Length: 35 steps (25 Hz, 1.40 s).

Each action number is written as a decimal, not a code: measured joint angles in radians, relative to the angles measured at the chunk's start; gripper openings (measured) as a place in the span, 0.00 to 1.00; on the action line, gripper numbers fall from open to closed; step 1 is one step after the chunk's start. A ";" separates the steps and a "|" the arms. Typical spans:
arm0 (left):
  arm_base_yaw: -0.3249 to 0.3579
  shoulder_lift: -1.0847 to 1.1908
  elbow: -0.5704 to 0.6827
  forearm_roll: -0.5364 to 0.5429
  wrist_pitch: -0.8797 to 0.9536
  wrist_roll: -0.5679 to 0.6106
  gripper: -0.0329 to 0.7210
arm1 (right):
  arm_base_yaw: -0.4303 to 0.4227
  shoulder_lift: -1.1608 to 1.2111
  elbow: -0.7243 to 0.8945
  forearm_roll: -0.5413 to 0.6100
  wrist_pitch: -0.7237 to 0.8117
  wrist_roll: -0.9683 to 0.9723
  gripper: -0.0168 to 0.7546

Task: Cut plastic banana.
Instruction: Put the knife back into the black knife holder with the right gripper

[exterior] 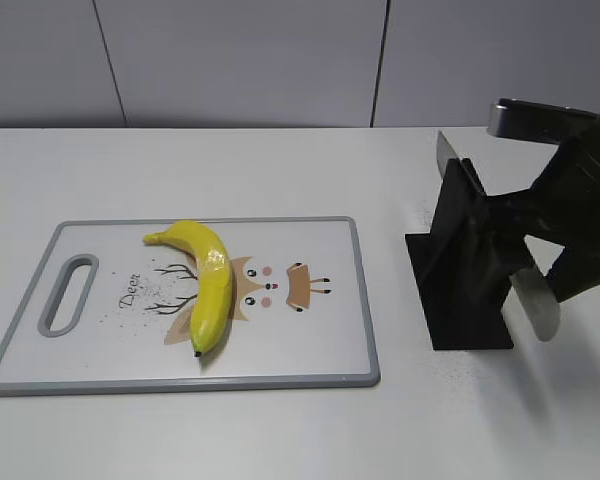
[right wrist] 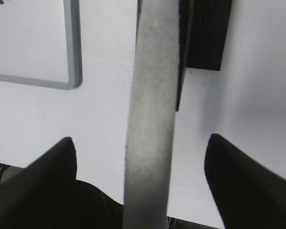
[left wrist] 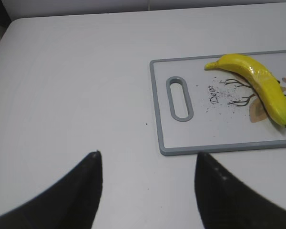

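Observation:
The plastic banana (exterior: 212,280) is glossy yellow with a dark tip. It lies whole on the white cutting board (exterior: 310,350), and the left wrist view shows it too (left wrist: 262,81). My left gripper (left wrist: 148,153) is open and empty over bare table, left of the board's (left wrist: 219,138) near corner. It is out of the exterior view. My right gripper (right wrist: 140,138) is open, with its fingers on either side of a grey knife handle (right wrist: 152,95) and apart from it. The knife (exterior: 536,298) rests in a black stand (exterior: 465,270).
The board has a grey rim, a handle slot (exterior: 68,293) at its left end and a deer print. Its corner shows in the right wrist view (right wrist: 74,47). The stand (right wrist: 205,33) is right of the board. A grey wall is behind the white table.

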 joint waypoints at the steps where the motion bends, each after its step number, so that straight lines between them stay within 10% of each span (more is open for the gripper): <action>1: 0.000 0.000 0.000 0.000 0.000 0.000 0.83 | 0.000 -0.007 0.000 0.008 0.005 -0.016 0.85; 35: 0.000 0.000 0.000 0.000 0.000 0.000 0.83 | 0.000 -1.407 0.496 -0.117 0.071 -0.288 0.78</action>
